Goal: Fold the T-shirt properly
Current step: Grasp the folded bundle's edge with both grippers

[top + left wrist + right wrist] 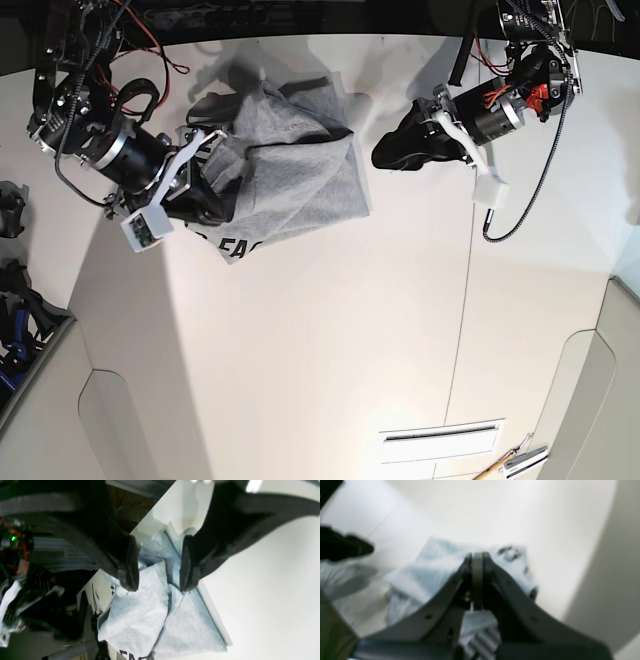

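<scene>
The T-shirt (300, 170) lies crumpled on the white table (330, 340), light grey, with black letters on its lower left corner. In the base view my right gripper (222, 185) sits at the shirt's left edge. In the right wrist view the right gripper (477, 555) is shut above the T-shirt (425, 572), and I cannot tell whether any cloth is pinched. My left gripper (383, 155) hovers just off the shirt's right edge. In the left wrist view the left gripper (159, 588) is open, nothing between its fingers, with the rumpled T-shirt (135, 615) beyond them.
The shirt lies close to the table's far edge (117, 555), with cables and hardware (15, 540) beyond it. Dark gear (15, 300) sits off the table's left side. A white slotted strip (440, 437) and small tools (510, 463) lie at the near right.
</scene>
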`<action>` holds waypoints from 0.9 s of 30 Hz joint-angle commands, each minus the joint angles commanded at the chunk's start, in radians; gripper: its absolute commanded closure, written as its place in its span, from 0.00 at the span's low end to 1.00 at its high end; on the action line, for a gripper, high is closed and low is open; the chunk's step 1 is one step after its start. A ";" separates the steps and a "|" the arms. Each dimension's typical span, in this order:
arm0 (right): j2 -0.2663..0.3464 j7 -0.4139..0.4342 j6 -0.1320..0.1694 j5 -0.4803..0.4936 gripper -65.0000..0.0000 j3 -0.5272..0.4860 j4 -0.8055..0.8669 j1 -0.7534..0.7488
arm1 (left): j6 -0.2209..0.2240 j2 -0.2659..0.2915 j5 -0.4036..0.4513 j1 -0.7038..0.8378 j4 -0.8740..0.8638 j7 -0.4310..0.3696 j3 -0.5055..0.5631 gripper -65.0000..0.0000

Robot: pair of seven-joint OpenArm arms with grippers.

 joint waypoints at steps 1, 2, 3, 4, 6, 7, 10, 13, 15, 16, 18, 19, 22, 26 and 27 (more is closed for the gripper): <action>0.000 0.010 0.007 -0.010 1.00 0.000 -0.004 -0.018 | 0.000 0.000 -0.013 0.000 0.000 0.001 0.000 0.53; 0.002 0.025 0.008 -0.021 1.00 0.000 -0.017 -0.029 | 0.000 0.000 -0.029 0.000 0.000 0.001 0.000 0.53; 0.003 0.042 0.008 -0.034 1.00 0.000 -0.037 -0.035 | 0.000 0.000 -0.043 0.000 0.000 0.001 0.001 0.53; 0.003 0.057 0.008 -0.043 1.00 0.000 -0.064 -0.037 | 0.000 0.000 -0.048 0.000 0.000 0.003 0.001 0.53; 0.003 0.097 0.008 -0.042 1.00 0.000 -0.129 -0.034 | 0.000 0.000 -0.047 0.000 0.000 0.007 0.001 0.53; 0.002 0.114 0.008 -0.042 1.00 0.000 -0.161 -0.027 | 0.000 0.000 -0.047 0.000 0.000 0.008 0.001 0.53; 0.002 0.119 0.010 -0.018 1.00 -0.013 -0.240 0.018 | 0.000 0.000 -0.048 0.000 0.000 0.007 0.001 0.53; 0.002 0.120 0.020 -0.008 1.00 -0.069 -0.298 0.075 | 0.000 0.000 -0.047 0.000 0.000 0.007 0.001 0.53; 0.002 0.121 0.019 -0.007 1.00 -0.130 -0.340 0.111 | 0.000 0.000 -0.047 0.000 0.000 0.007 0.001 0.53; 0.002 0.121 0.019 -0.003 1.00 -0.164 -0.358 0.129 | 0.000 0.000 -0.047 0.000 0.000 0.007 0.001 0.53; -0.013 0.119 0.017 0.000 1.00 -0.227 -0.382 0.171 | 0.000 0.000 -0.048 0.000 0.000 0.008 0.001 0.53; -0.026 0.119 0.016 -0.001 1.00 -0.249 -0.387 0.190 | 0.000 0.000 -0.051 0.000 0.000 0.008 0.001 0.53; -0.070 0.116 0.016 0.000 1.00 -0.287 -0.387 0.251 | 0.000 0.000 -0.054 0.006 0.000 0.012 0.001 0.53; -0.132 0.116 0.016 0.000 1.00 -0.291 -0.387 0.326 | 0.000 0.000 -0.063 0.026 0.000 0.021 0.001 0.53; -0.142 0.115 0.016 0.001 1.00 -0.291 -0.387 0.346 | 0.000 0.000 -0.063 0.029 0.000 0.023 0.001 0.53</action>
